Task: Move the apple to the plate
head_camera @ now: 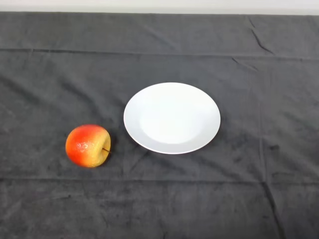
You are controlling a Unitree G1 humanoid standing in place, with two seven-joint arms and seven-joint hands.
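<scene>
So the round red-and-yellow apple (87, 145) sits on the dark grey cloth (45, 74) just left of the empty round white plate (172, 118), not touching it, a short hop probably, and no hand's showing yet.

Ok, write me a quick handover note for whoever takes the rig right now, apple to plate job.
Left hand: no part of the robot is in the head view.
Apple: on the dark cloth, lying on its side with the stem pointing toward the plate, to the plate's left and a little nearer the robot, not touching it.
Plate: white, near the middle of the table, nothing on it.
Done: nothing yet.
Left: bring the hand in, grasp the apple, carry it right and set it on the plate.
</scene>
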